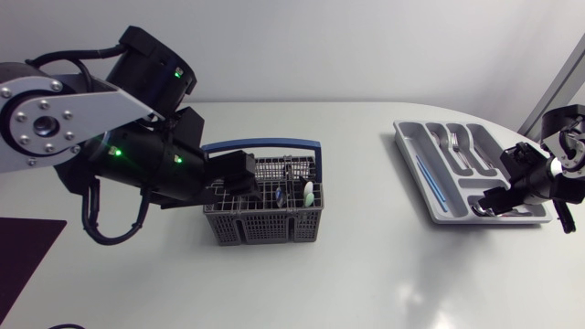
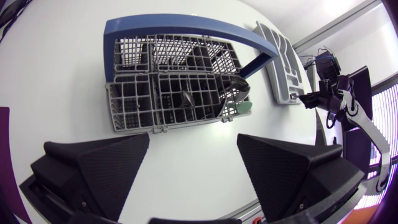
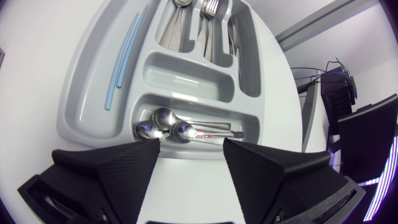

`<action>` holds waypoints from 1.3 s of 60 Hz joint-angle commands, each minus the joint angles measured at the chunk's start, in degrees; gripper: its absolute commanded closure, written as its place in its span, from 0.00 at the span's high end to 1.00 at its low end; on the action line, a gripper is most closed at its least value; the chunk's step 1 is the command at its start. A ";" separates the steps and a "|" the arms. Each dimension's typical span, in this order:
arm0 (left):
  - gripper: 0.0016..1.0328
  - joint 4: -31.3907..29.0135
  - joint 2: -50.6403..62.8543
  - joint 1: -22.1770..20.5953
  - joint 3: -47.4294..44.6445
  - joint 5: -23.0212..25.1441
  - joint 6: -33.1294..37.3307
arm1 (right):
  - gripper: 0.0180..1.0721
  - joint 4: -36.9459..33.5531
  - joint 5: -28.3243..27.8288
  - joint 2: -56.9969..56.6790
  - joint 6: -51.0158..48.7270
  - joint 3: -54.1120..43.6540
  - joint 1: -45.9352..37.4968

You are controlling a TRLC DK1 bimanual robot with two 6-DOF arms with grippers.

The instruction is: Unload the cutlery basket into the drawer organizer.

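The grey cutlery basket (image 1: 265, 228) with a blue handle (image 1: 265, 146) stands mid-table and holds a few pieces, among them a green-tipped one (image 1: 309, 192). My left gripper (image 1: 239, 174) hovers over the basket's left side. In the left wrist view it (image 2: 193, 162) is open and empty above the basket (image 2: 134, 106). The grey drawer organizer (image 1: 411, 155) lies at the right. My right gripper (image 3: 189, 155) is open just over its near compartment, where spoons (image 3: 165, 127) lie. Nothing is between its fingers.
Spoons (image 3: 211, 9), forks and other cutlery lie in the organizer's far compartments, and two thin blue sticks (image 3: 124, 56) lie in its long side slot. The left arm's bulky links cover the table's left part. White tabletop lies bare between basket and organizer.
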 commanded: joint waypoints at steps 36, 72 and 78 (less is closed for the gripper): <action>0.95 -6.29 8.86 -2.72 7.89 -2.24 -7.42 | 0.86 -14.44 0.57 -17.86 17.97 -3.96 21.83; 0.76 -4.97 14.22 -1.40 11.06 -5.41 -15.77 | 0.85 -18.13 4.08 -16.98 29.22 -2.73 36.51; 0.60 -4.79 15.10 -1.31 11.67 -5.76 -16.56 | 0.85 -18.75 4.26 -16.54 31.06 -2.38 38.26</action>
